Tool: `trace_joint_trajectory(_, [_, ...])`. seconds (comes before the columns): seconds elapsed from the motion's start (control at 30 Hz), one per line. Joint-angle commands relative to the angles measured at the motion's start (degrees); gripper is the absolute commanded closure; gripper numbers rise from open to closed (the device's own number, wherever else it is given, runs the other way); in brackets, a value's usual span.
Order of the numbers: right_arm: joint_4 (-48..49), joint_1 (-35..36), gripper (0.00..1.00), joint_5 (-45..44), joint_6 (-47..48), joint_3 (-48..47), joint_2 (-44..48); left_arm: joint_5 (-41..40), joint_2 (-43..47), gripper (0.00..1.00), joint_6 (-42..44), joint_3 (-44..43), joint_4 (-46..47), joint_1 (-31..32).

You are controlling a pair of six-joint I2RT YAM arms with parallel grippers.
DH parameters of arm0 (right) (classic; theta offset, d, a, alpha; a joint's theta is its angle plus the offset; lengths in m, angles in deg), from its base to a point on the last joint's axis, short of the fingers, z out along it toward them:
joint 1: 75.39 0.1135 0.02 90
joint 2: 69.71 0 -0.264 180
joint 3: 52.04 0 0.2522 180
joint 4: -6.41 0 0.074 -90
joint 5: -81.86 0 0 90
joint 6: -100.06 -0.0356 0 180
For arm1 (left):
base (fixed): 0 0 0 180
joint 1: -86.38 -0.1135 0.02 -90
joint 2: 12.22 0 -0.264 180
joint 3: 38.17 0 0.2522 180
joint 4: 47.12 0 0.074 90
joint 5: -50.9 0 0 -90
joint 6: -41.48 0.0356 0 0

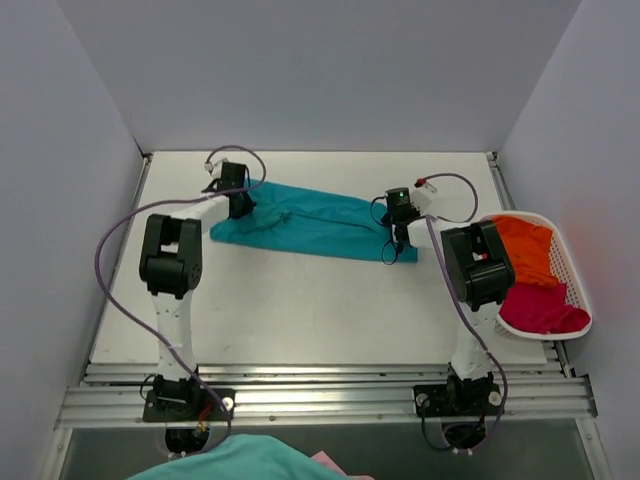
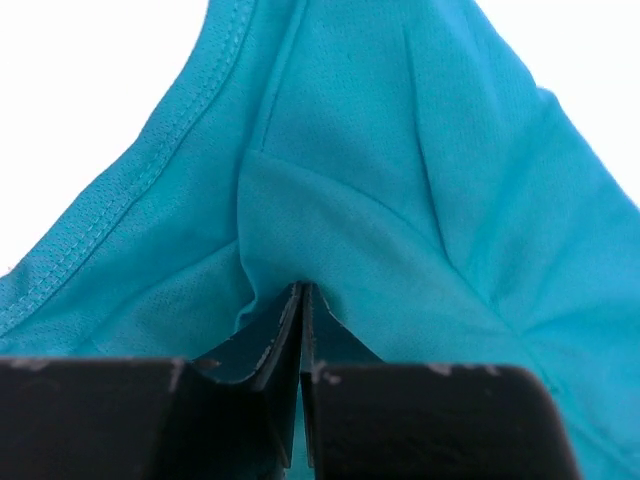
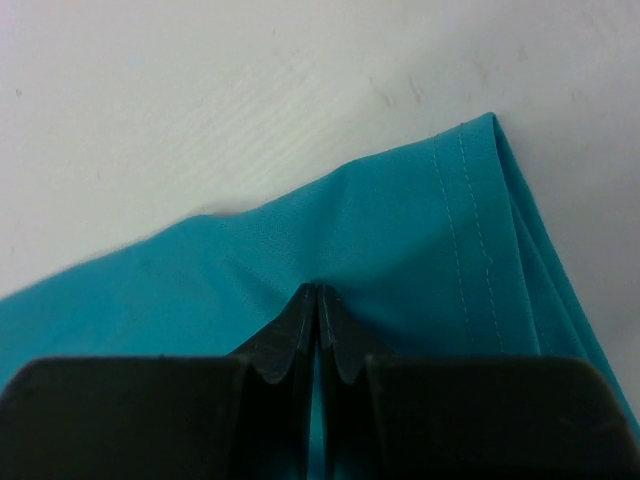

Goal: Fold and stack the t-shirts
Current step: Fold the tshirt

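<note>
Table (image 1: 300,320): white, matte, rectangular. Faint scuffs show on it in the right wrist view. Grooved aluminium rails (image 1: 320,385) run along the 6 o'clock edge. Thinner metal strips line the 9 and 3 o'clock edges.

Teal t-shirt (image 1: 320,225): lies straight on the surface as a long narrow band, just past table centre toward 12 o'clock. One end is at 10 o'clock, the other at 2 o'clock, and the 2 o'clock end slants slightly nearer. Cloth rumpled at the 10 o'clock end, smoother elsewhere. A double-stitched hem rests on the white at the 2 o'clock end.

White lattice basket (image 1: 572,268): at 3 o'clock, sitting across the table's edge strip, apart from the shirt.
</note>
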Motion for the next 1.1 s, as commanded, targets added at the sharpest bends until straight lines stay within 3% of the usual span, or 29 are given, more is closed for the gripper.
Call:
trace_joint_trajectory(0.0, [-9.0, 4.3, 1.0, 1.1, -1.2, 7.0, 1.1, 4.2, -7.7, 0.89, 1.6, -11.6, -7.0, -0.6])
trace_joint_trajectory(0.07, [-9.3, 6.9, 1.0, 0.4, -2.5, 9.6, 3.0, 4.8, -12.0, 0.89, 1.8, -19.1, -9.8, -0.7])
trace_joint_trajectory(0.2, [-8.1, 19.9, 1.0, -0.2, -5.0, 12.2, 3.0, 7.4, -19.0, 0.89, 2.3, -32.5, -14.3, -0.6])
trace_joint_trajectory(0.37, [-5.1, 35.3, 1.0, 3.4, -9.5, 10.3, -4.6, 13.1, -32.1, 0.88, 4.3, -53.7, -20.7, -0.6])
trace_joint_trajectory(0.4, [-5.0, 37.2, 1.0, 3.9, -9.8, 7.8, -5.9, 15.6, -34.1, 0.87, 4.9, -61.2, -20.7, -0.6])
trace_joint_trajectory(0.5, [-8.7, 43.2, 1.0, 3.1, -8.4, 3.4, -9.7, 24.0, -39.8, 0.75, 6.6, -69.8, -16.7, -0.7])
trace_joint_trajectory(0.6, [-12.1, 44.5, 1.0, -0.3, -7.9, 0.0, -10.3, 31.3, -38.7, 0.54, 6.7, -67.7, -8.1, -0.8])
trace_joint_trajectory(0.63, [-12.6, 44.4, 1.0, -1.1, -7.8, 0.1, -9.1, 32.3, -36.6, 0.44, 7.2, -65.1, -4.7, -0.9])
trace_joint_trajectory(0.67, [-13.3, 44.3, 1.0, -3.2, -7.9, 0.1, -8.4, 33.3, -35.5, 0.28, 7.5, -63.8, -3.6, -0.9])
trace_joint_trajectory(0.8, [-16.8, 44.2, 1.0, -7.2, -8.3, 0.6, -4.7, 33.3, -30.5, 0.02, 9.6, -59.7, -2.2, -1.2])
trace_joint_trajectory(0.83, [-17.0, 44.2, 1.0, -7.6, -8.7, 1.0, -4.2, 33.5, -28.9, 0.06, 9.8, -58.5, -2.2, -1.3])
trace_joint_trajectory(0.93, [-18.7, 44.4, 0.94, -8.1, -9.5, 1.7, -2.7, 33.5, -24.9, 0.06, 10.9, -56.4, -1.7, -2.0])
trace_joint_trajectory(1.03, [-22.0, 45.8, 0.73, -9.1, -10.9, 2.6, -0.4, 32.7, -20.3, 0.06, 12.0, -53.8, -1.3, -2.9])
trace_joint_trajectory(1.07, [-23.8, 46.5, 0.51, -9.8, -12.0, 3.4, 0.5, 32.6, -18.9, 0.06, 12.3, -52.7, -1.3, -3.1])
